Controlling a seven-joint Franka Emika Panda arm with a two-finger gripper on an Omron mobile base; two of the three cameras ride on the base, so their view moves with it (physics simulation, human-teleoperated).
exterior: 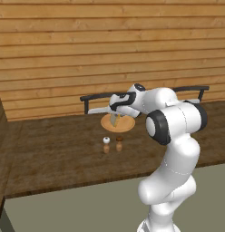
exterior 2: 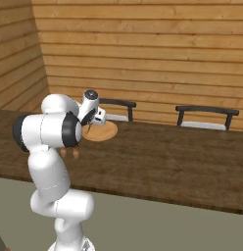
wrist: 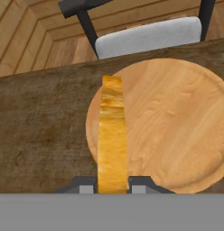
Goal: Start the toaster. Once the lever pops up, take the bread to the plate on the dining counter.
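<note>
Wood-plank walls close off the room behind the dining counter (exterior: 55, 149), a long dark slab running across in front of me. Nearest on it stand two small shakers (exterior: 112, 144), just short of the plate (wrist: 177, 131). My tool (wrist: 113, 187) is clamped on the bread (wrist: 112, 135), pinching it by its flat faces so that I see only its edge. The slice hangs over the near left rim of the plate, its long axis pointing away from my hand toward the far side of the counter. I judge this grip keeps it steady for setting down, and a shift toward the plate's middle would help. Beyond the counter stand two dark-framed chairs (exterior 2: 204, 117).
</note>
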